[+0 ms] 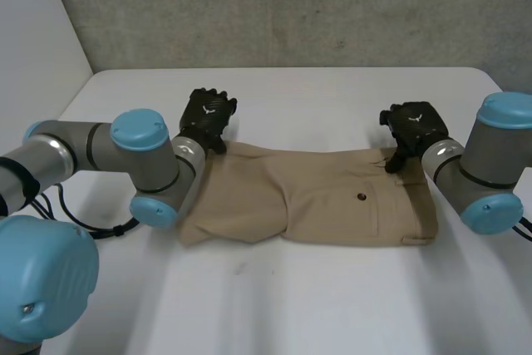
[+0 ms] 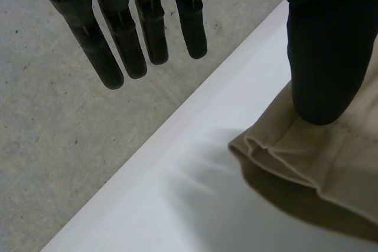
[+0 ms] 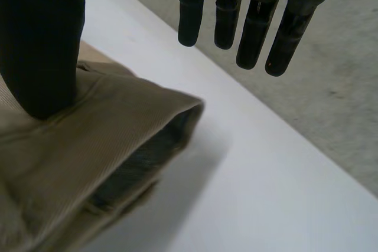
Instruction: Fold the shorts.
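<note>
Where the grey arms cross the cloth in the head view, parts of the tan shorts [image 1: 332, 197] are covered. The left arm [image 1: 125, 160] hides the far corner at that end, and the right arm [image 1: 478, 172] overlaps the opposite end. The shorts lie flat across the middle of the bench [image 1: 291, 305], stretched from one hand to the other, with a small dark button [image 1: 361, 197] showing on a pocket towards the right arm's side.

The left hand [image 1: 208, 118] sits at the far corner of its end. In its wrist view the fingers [image 2: 127, 45] hang straight and slightly apart, holding nothing. The thumb [image 2: 322, 57] points down onto the layered hem; its tip hides whether it actually presses the cloth.

The right hand [image 1: 413, 126] is at the far corner of the other end, fingers [image 3: 257, 28] likewise straight and free. Its thumb [image 3: 41, 57] comes down on the top layer just beside an open fold. The inside of that fold is dark and hard to make out.

The bench is plain white with a rounded far corner. Behind it stands a grey concrete wall [image 1: 291, 6], and beyond the bench's edge the wrist views show the same mottled concrete wall [image 2: 59, 146].
</note>
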`<action>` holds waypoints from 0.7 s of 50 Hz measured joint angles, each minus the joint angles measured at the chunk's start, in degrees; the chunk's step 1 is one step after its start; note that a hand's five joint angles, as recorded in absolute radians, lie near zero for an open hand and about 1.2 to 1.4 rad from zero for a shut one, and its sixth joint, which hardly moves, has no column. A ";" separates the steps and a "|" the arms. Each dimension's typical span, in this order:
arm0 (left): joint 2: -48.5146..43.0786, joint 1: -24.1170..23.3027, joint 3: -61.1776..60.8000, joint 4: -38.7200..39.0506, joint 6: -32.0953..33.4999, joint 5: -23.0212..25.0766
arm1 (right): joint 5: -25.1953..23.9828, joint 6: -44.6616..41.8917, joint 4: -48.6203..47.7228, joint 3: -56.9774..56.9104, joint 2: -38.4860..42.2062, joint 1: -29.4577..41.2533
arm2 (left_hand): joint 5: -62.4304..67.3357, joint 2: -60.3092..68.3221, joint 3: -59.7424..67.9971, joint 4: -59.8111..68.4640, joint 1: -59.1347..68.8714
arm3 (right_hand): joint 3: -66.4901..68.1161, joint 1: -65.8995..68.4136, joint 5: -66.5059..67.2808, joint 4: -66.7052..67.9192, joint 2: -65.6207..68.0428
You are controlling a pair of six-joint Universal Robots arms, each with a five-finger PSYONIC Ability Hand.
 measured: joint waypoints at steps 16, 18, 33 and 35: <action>-4.66 1.14 8.88 0.89 0.15 -3.44 | 4.71 -5.18 -7.01 -0.47 3.18 0.82 | 0.08 0.00 0.00 0.01 0.00 | -3.05 -2.80 -5.20 -2.68 -2.64; -3.89 1.11 8.50 1.06 0.10 -3.95 | 4.86 -5.03 -7.63 0.51 1.07 1.00 | 0.07 0.00 0.00 0.00 0.00 | -5.55 -5.02 -7.42 -5.05 -5.17; 19.24 -0.86 -16.91 0.49 -0.99 -3.67 | 3.68 3.29 -4.61 14.33 -21.11 0.37 | -1.35 -0.96 -1.19 -1.31 -0.41 | -11.74 -9.46 -10.60 -9.66 -11.60; 22.01 -1.11 -20.17 0.34 -1.31 -3.59 | 3.60 3.50 -3.29 15.75 -22.41 0.30 | -1.36 -0.98 -1.19 -1.31 -0.41 | -11.74 -9.46 -10.60 -9.66 -11.60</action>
